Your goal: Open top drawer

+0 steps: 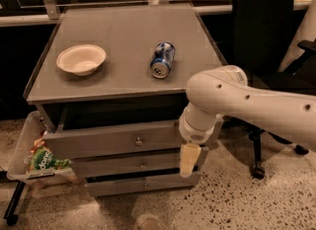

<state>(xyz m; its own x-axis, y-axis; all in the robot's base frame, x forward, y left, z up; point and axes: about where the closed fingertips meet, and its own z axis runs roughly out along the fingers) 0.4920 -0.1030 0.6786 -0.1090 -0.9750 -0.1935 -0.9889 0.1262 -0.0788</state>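
Grey top drawer well open — claw by its right end — apart or together, cannot tell

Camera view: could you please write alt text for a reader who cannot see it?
A white robot arm reaches in from the right, its gripper hanging by the right end of a grey cabinet's drawer fronts, away from the knob of the top drawer. That drawer is pulled well out. A white bowl and a can on its side sit on top.
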